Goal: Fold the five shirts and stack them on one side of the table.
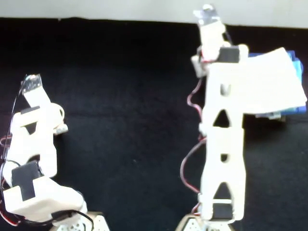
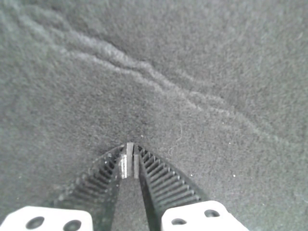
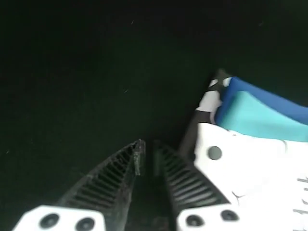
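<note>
A stack of folded shirts (image 1: pixel 269 84) lies at the right side of the black table, a white one on top and blue ones beneath. In the right wrist view the white shirt (image 3: pixel 250 178) covers a cyan shirt (image 3: pixel 255 118) and a blue shirt (image 3: pixel 269 94). My right gripper (image 3: pixel 147 156) hangs just beside the stack, over bare cloth, shut on nothing. In the high view the right arm stretches toward the far edge, with its gripper (image 1: pixel 208 14) short of it. My left gripper (image 2: pixel 130 161) is shut and empty over wrinkled black cloth, at the left of the table (image 1: pixel 31 83).
The black tablecloth (image 1: pixel 125 96) covers the table, with a long crease (image 2: pixel 144 72) ahead of the left gripper. A pale wall strip (image 1: pixel 96 9) runs along the far edge. The right arm's white links (image 1: pixel 224 144) overlap the stack's left side in the high view.
</note>
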Controlling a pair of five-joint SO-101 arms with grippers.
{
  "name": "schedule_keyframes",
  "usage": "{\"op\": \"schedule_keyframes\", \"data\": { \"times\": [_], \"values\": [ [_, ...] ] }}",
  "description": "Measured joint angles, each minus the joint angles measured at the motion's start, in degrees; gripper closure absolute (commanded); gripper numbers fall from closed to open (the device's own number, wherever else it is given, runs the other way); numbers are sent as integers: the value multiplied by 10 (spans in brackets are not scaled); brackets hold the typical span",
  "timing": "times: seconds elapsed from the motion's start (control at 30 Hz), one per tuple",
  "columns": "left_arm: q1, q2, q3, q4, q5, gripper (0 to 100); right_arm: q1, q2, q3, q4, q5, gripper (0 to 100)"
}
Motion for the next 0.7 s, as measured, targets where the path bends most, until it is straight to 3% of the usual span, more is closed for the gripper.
{"op": "schedule_keyframes", "data": {
  "times": [0.27,0.7],
  "values": [
    [0,0,0,0,0,963,38,63,0,-40,0,992],
    [0,0,0,0,0,963,90,69,0,-208,-1,992]
  ]
}}
